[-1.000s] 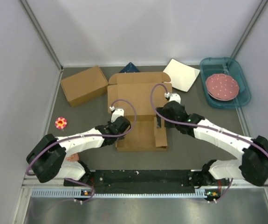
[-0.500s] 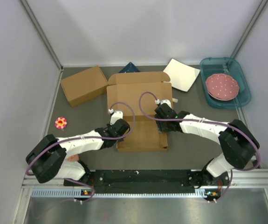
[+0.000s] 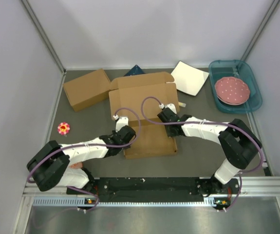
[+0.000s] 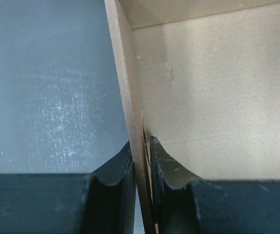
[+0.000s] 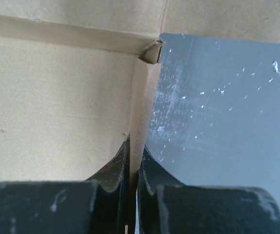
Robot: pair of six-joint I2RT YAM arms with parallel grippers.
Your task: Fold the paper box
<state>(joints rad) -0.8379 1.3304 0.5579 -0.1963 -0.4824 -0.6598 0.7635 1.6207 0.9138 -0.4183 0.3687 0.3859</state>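
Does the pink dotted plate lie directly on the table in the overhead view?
No, the pink dotted plate lies inside the teal tray.

Plain brown cardboard, the paper box [image 3: 140,97] is half folded; its shallow base sits between the grippers; left gripper [image 4: 142,152] pinches its upright left wall, right gripper [image 5: 133,157] its right wall; lid panel open beyond both.

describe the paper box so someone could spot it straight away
On the dark table, look at the middle. The paper box is the opened-out brown cardboard there, its side walls pinched by the left pincer and right pincer. Unlike the closed cardboard box to its left, it has loose flaps.
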